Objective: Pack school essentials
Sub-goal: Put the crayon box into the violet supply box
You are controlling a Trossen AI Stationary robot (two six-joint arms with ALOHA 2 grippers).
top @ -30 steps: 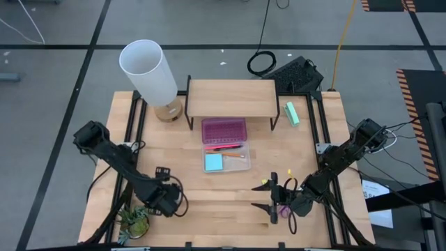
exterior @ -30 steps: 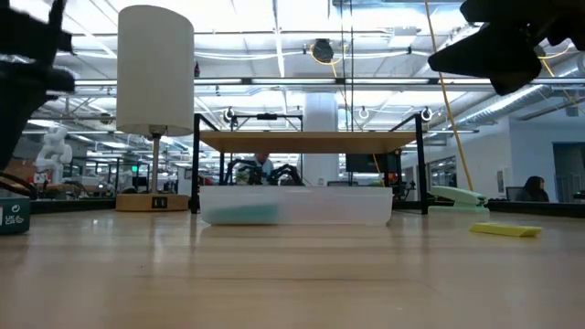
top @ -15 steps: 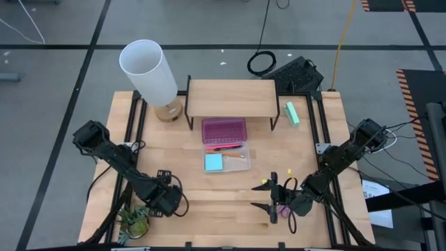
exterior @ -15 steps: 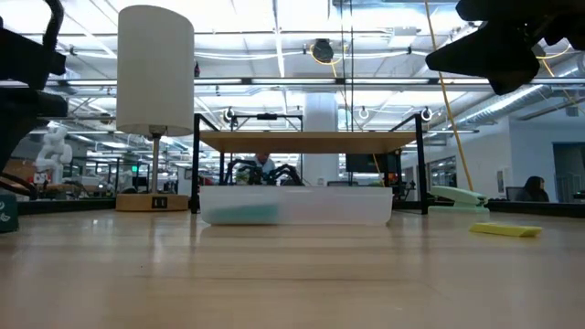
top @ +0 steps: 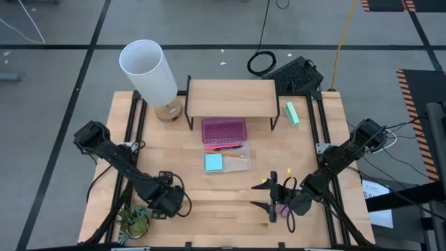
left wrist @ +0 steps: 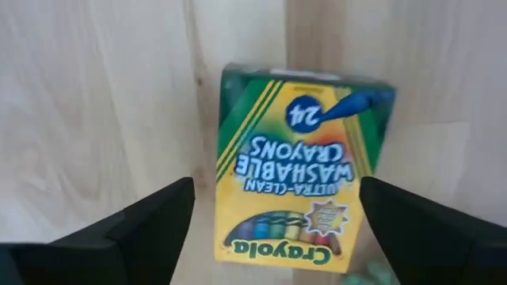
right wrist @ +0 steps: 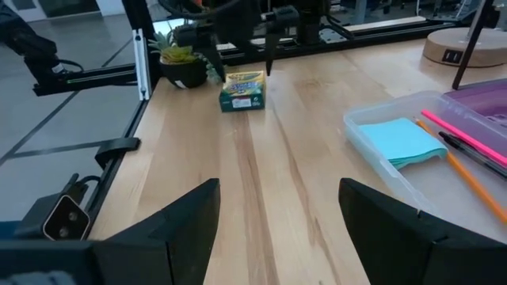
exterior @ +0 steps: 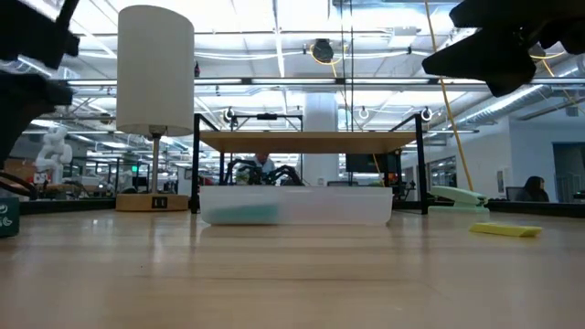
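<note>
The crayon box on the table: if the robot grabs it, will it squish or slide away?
The crayon box looks like thin cardboard, so a hard squeeze might dent it. It lies flat on smooth wood, so it would probably slide, not roll. The open left gripper is wider than the box.

1. We count one crayon box (left wrist: 297, 166) on the surface (top: 230, 188).
2. One light-blue note pad (top: 213, 162) lies in one clear tray (top: 240, 166).
3. One pink stick (right wrist: 467, 136), one black pen (right wrist: 475, 153) and one orange pencil (right wrist: 463, 174) lie there too.
4. One mint-green block (top: 292, 113).
5. One lamp (top: 148, 71), one wooden shelf (top: 231, 97).
6. Two tools: left tool (left wrist: 273, 229), right tool (right wrist: 277, 214).
</note>
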